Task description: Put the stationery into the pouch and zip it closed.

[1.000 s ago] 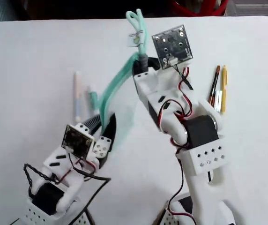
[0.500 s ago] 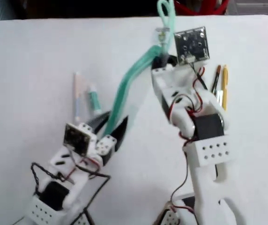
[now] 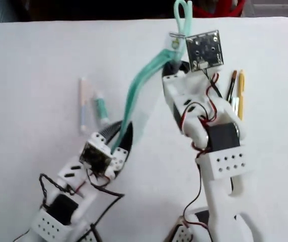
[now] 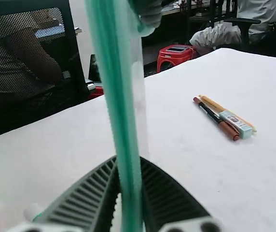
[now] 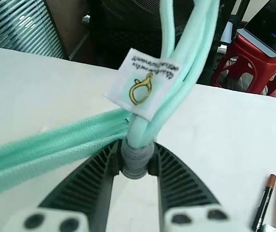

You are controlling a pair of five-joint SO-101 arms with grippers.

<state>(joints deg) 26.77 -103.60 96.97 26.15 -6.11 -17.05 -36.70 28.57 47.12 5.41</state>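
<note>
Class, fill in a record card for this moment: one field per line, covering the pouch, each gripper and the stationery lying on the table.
Pouch: clear pouch with a mint-green zip band, stretched between the two grippers
Left gripper: shut on the zip band's near end
Right gripper: shut on the grey collar under the pouch's cord loop
Beside left arm: pink stick and green-capped stick, on the white table
Beside right arm: brown pen and yellow pen, side by side on the table
</note>
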